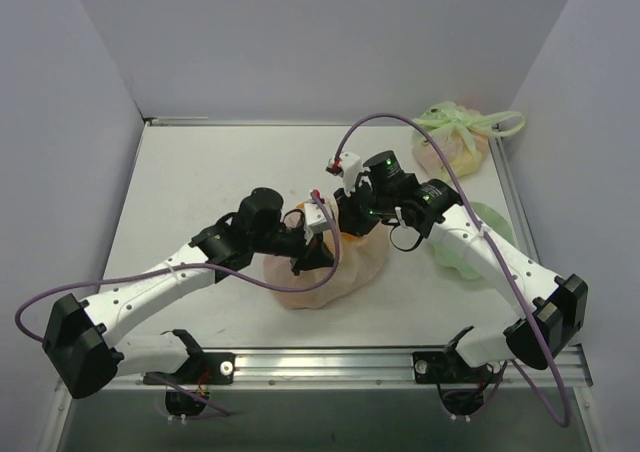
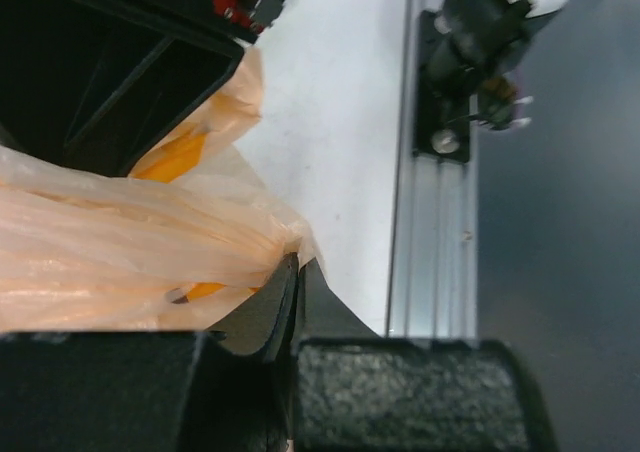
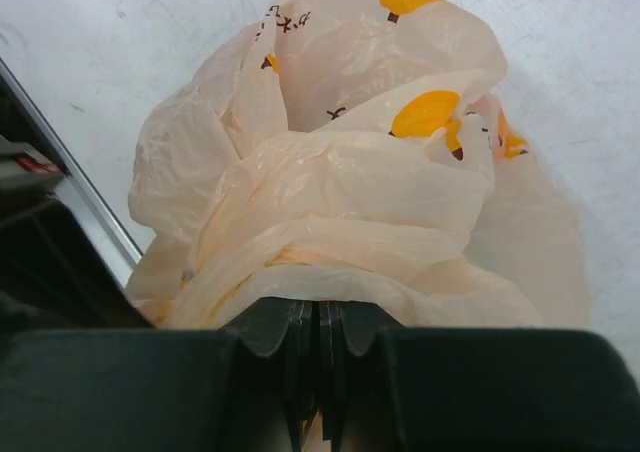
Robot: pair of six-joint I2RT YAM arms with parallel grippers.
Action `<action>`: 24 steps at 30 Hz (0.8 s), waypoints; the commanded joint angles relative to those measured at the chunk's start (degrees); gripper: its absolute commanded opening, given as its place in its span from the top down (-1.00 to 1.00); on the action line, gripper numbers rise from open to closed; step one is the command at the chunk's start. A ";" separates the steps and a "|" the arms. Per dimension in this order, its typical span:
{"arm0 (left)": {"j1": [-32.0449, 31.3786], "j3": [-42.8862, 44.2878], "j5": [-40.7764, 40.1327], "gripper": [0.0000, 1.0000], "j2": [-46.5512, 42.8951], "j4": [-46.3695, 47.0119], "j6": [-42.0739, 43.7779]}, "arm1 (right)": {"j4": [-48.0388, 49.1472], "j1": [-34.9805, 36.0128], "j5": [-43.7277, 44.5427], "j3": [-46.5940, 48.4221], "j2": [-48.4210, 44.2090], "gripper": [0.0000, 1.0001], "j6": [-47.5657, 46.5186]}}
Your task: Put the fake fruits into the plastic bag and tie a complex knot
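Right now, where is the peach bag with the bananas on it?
In the top view the plastic bag lies mid-table, toward the near edge, with the left gripper and the right gripper both shut on its film.

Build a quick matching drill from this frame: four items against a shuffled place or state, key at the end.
Items
1. plastic bag
2. pale green bag
3. light green sheet
4. left tool

Place or state
a. far right corner, green handles bunched on top
b. centre, crumpled peach heap with a banana print
c. lying flat, right of centre
d. shut, pinching peach film

Pairs: 1-b, 2-a, 3-c, 4-d
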 commanded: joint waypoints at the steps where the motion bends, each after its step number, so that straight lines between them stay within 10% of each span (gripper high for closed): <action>1: -4.41 -0.64 -16.44 1.00 2.24 2.74 2.94 | -0.44 -0.33 -2.21 2.21 -0.18 1.00 6.18; 9: -6.28 -2.75 -41.42 1.00 5.15 4.93 9.88 | -1.14 -2.79 -6.77 0.90 -2.20 1.00 10.15; 13: -4.08 -5.65 -36.72 1.00 2.69 7.83 11.47 | -4.20 -4.72 -17.66 -0.86 -3.52 0.98 8.14; 18: -2.93 -7.06 -28.43 1.00 1.28 10.56 13.31 | -8.70 -11.56 -28.30 4.56 -2.56 -0.09 1.55; 24: -1.71 -7.67 -24.92 1.00 0.84 11.26 12.09 | -7.56 -21.60 -28.69 19.59 6.99 0.02 -0.56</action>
